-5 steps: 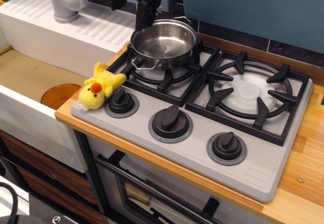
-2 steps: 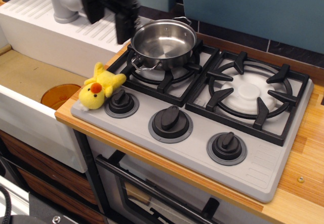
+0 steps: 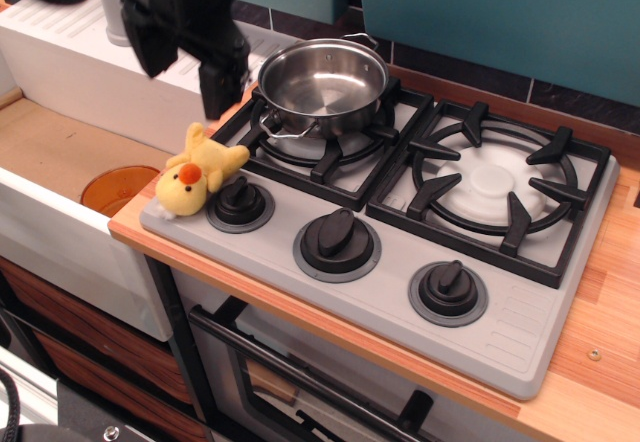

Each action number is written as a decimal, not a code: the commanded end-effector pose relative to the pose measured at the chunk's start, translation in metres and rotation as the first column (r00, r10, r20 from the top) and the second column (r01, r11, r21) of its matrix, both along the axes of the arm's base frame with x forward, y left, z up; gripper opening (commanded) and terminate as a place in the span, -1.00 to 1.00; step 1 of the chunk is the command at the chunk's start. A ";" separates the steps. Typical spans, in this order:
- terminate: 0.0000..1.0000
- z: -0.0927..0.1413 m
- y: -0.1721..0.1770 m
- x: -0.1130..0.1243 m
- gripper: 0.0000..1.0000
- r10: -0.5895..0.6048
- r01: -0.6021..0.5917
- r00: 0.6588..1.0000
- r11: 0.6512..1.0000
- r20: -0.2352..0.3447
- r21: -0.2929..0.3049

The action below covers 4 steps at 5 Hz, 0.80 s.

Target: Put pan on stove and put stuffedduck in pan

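Pan (image 3: 322, 86) sits on grey stove (image 3: 390, 252); pincer (image 3: 190, 62) wide above stuffedduck (image 3: 196, 175).

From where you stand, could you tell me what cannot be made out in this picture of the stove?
- Hand: dark and blurred, its top cut off by the upper edge; open or shut cannot be told.
- Tap: mostly hidden behind the hand.
- Orange disc in the sink: partly hidden by the counter edge.
- Duck: its underside is unseen.
- Oven door: cut off by the lower edge.
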State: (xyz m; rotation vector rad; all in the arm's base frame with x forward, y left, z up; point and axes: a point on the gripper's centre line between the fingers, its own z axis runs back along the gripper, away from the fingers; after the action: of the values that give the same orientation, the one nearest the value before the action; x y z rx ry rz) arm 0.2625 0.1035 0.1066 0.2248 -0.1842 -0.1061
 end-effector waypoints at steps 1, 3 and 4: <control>-1.00 -0.012 0.006 -0.007 1.00 -0.009 0.006 0.996 1.000 0.093 0.029; -1.00 -0.044 0.010 -0.019 1.00 0.001 -0.004 0.989 1.000 0.147 0.021; -1.00 -0.055 0.010 -0.019 1.00 0.014 -0.015 0.988 1.000 0.152 0.009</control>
State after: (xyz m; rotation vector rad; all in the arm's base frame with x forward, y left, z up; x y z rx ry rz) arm 0.2380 0.1116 0.0467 0.2313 -0.3131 -0.0825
